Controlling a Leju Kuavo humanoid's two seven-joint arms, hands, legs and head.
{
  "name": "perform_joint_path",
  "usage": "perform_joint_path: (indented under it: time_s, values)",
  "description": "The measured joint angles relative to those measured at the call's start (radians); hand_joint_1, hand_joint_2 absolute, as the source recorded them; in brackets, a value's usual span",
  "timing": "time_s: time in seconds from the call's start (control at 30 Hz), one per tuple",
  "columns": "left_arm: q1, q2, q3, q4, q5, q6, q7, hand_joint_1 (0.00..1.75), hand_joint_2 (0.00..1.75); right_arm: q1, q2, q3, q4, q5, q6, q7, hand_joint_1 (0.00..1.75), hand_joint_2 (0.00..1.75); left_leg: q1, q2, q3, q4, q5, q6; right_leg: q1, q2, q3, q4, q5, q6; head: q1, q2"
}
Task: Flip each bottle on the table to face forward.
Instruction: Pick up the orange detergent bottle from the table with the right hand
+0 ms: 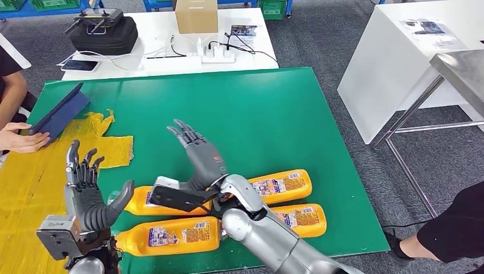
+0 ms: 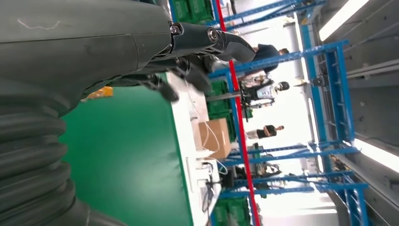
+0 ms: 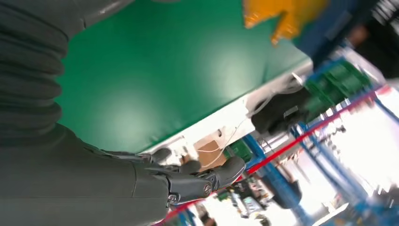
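On the green tabletop [image 1: 257, 108] four orange bottles lie on their sides in a cluster at the near edge, all showing the printed back label with fine text rather than a front face, so by the look of it no bottle has been turned yet and the robot is between grasps, choosing its first target. Going from the left: the left robot hand [image 1: 91, 191] is raised above the near-left corner, palm up and fingers spread, holding nothing; just beside it lies the near-left bottle [image 1: 168, 235], and behind that the far-left bottle [image 1: 142, 201], partly hidden by the right forearm. The right robot hand [image 1: 200, 154] hovers over the bare green toward the middle of the tabletop, fingers apart and empty, beyond the cluster. Further right lie the far-right bottle [image 1: 282, 185] and the near-right bottle [image 1: 302, 220], close to the near edge. A yellow cloth [image 1: 34, 171] covers the left side, where a person's hand [image 1: 20, 138] holds a dark tablet [image 1: 60, 111]. The next move probably calls for lowering one hand onto a bottle's body, closing round it, and rolling it about its long axis until the front label faces up.
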Motion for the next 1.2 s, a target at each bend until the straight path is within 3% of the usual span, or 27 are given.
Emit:
perform_joint_path:
  time_s: [0.17, 0.47, 0.73, 0.97, 1.2]
  values:
    - [-0.024, 0.0, 0.001, 0.011, 0.003, -0.014, 0.004, 0.0, 1.75, -0.078, 0.054, 0.089, 0.183, 0.084, 0.016, 0.042, 0.0, 1.75, 0.0, 0.0, -0.002, 0.0, 0.0, 0.0, 0.0, 0.0, -0.001, 0.0, 0.0, 0.0, 0.0, 0.0]
    - [-0.072, -0.001, -0.006, 0.055, 0.023, -0.022, 0.005, 0.0, 1.75, -0.149, 0.133, 0.16, 0.438, 0.107, 0.069, 0.065, 0.0, 1.75, 0.0, 0.0, -0.002, 0.0, 0.0, 0.0, 0.0, 0.0, -0.003, 0.0, 0.0, 0.0, 0.0, 0.0]
    - [-0.088, -0.002, -0.014, 0.08, 0.03, -0.022, 0.003, 0.0, 1.75, -0.163, 0.156, 0.178, 0.516, 0.091, 0.103, 0.078, 0.0, 1.75, 0.0, 0.0, -0.002, 0.0, 0.0, 0.0, -0.001, 0.0, -0.003, 0.0, 0.0, 0.0, 0.0, 0.0]
    - [-0.11, -0.003, -0.027, 0.107, 0.043, -0.011, 0.0, 0.0, 1.75, -0.164, 0.16, 0.219, 0.563, 0.055, 0.148, 0.174, 0.0, 1.75, 0.0, 0.0, -0.002, 0.0, 0.0, 0.0, -0.001, 0.0, -0.003, 0.0, 0.0, 0.0, 0.0, 0.0]
    - [-0.12, -0.005, -0.039, 0.127, 0.048, -0.005, -0.001, 0.0, 1.75, -0.165, 0.16, 0.241, 0.602, 0.049, 0.149, 0.187, 0.0, 1.75, 0.0, 0.0, -0.002, 0.0, 0.0, 0.0, -0.001, 0.0, -0.003, 0.0, 0.0, 0.0, 0.0, 0.0]
